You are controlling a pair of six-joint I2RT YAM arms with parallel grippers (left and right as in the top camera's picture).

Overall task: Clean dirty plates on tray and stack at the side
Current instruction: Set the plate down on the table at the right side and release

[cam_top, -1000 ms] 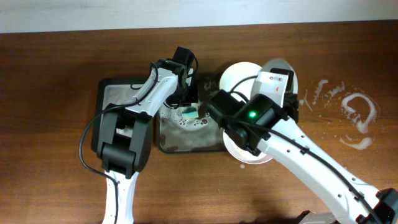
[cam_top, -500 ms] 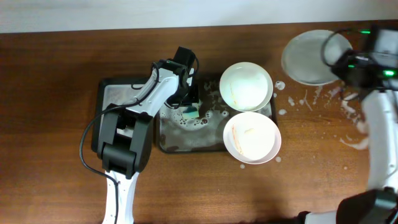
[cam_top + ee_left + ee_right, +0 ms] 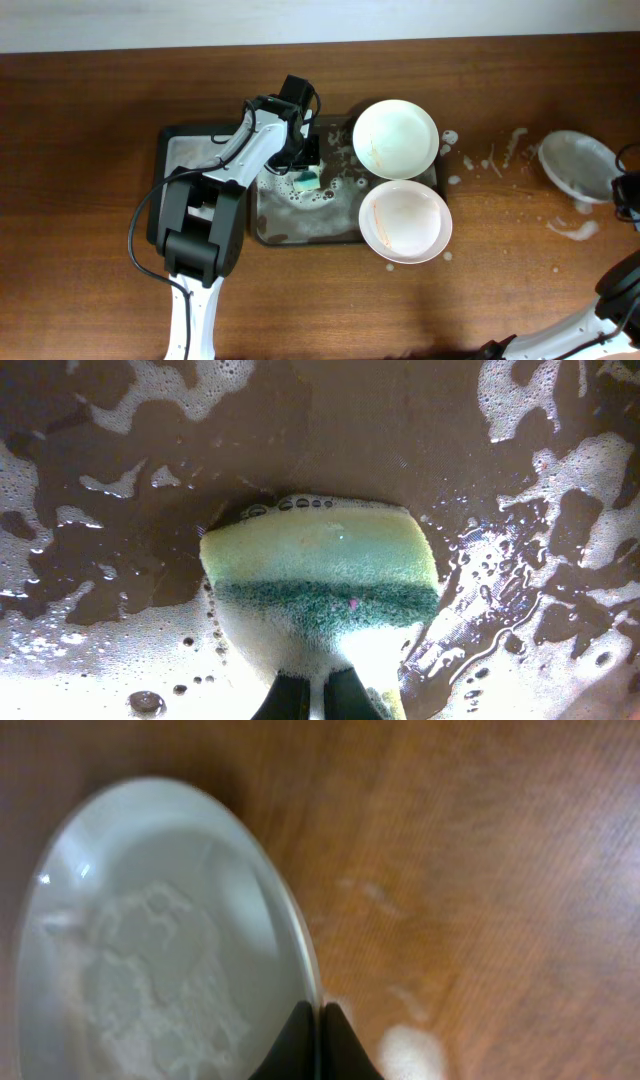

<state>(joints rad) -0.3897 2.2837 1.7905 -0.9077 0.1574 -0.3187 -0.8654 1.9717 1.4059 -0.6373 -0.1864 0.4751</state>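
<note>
Two white plates lie on the right end of the dark tray (image 3: 300, 228): a pale green tinted one (image 3: 395, 137) and one with orange smears (image 3: 405, 221) in front of it. My right gripper (image 3: 320, 1012) is shut on the rim of a third plate (image 3: 577, 165), which has foam on it (image 3: 150, 940), at the far right over the table. My left gripper (image 3: 303, 160) is shut on a yellow and green sponge (image 3: 320, 570) that rests on the foamy tray (image 3: 330, 420).
A smaller black tray (image 3: 195, 160) sits left of the dark tray, under my left arm. Foam splashes (image 3: 505, 155) and wet marks (image 3: 575, 228) lie on the wooden table at the right.
My right arm has swung from over the tray to the far right edge, carrying the third plate with it. The left gripper and sponge have not moved.
</note>
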